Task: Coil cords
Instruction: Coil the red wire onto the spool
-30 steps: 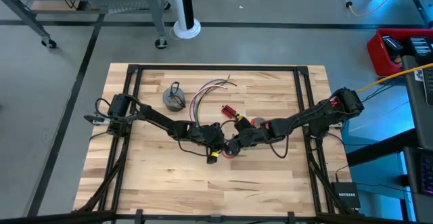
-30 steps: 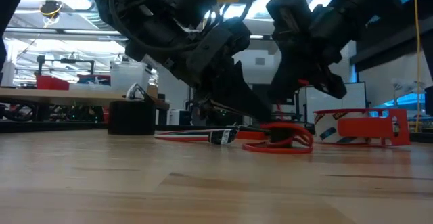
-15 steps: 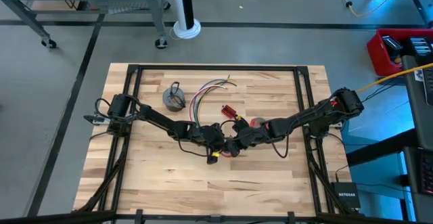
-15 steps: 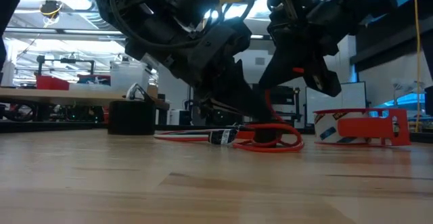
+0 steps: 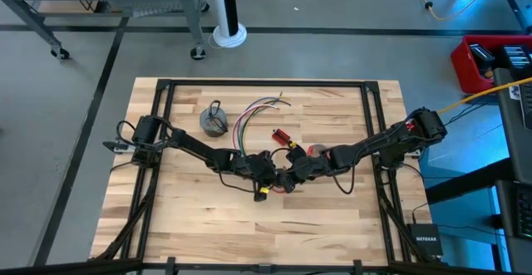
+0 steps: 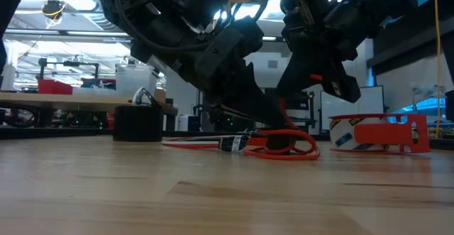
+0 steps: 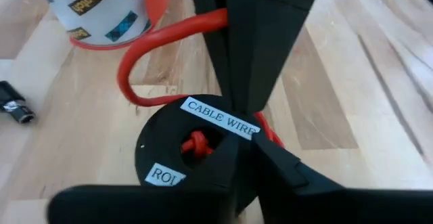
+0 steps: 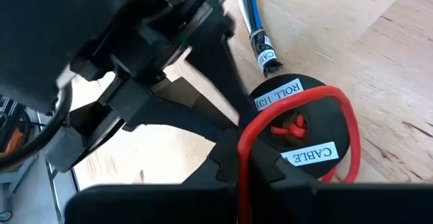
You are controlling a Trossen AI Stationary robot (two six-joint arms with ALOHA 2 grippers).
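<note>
Both grippers meet at the middle of the wooden table. The left gripper has its fingers on the small black-and-red coil, a black spool labelled "CABLE WIRE"; they stand slightly apart. The right gripper is closed on the red wire looping off that spool. The long bundle of coloured wires lies behind them, the grey coil beside it. A red tape roll sits near the right gripper.
</note>
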